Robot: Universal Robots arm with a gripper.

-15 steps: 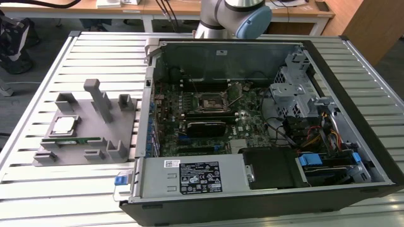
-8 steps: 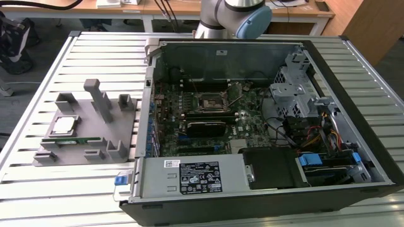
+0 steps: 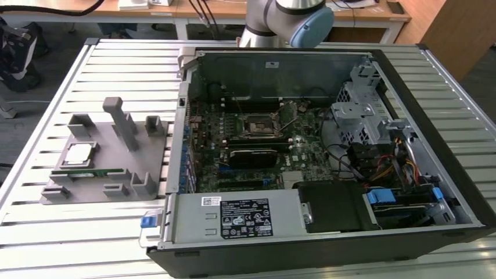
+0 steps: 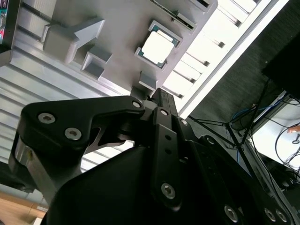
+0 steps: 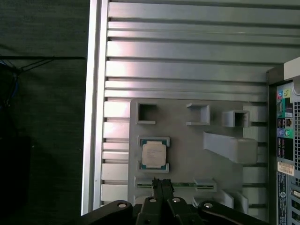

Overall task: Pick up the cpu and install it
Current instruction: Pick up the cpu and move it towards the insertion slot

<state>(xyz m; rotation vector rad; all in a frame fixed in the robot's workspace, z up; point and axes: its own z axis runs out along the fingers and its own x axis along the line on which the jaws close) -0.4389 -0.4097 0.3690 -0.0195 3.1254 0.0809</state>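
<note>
Lying in a square pocket of the grey holder (image 3: 104,181), the cpu (image 3: 80,154) is sitting to the exterior view's left of the open computer case (image 3: 310,55). In the first wrist view, the gripper (image 5: 161,183) is hovering above the holder, apart from the cpu (image 5: 153,154), fingers pressed together, gripping nothing. In the second wrist view, the cpu (image 4: 158,47) is resting untouched.

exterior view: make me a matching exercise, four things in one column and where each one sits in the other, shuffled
1 cpu
2 memory stick
3 socket
4 robot arm

a on the motherboard inside the open case
b behind the case, at the exterior view's top
c in a square recess of the gray holder, silvery top up
d long green strip in the holder, next to the cpu

Pairs: 1-c, 2-d, 3-a, 4-b
</note>
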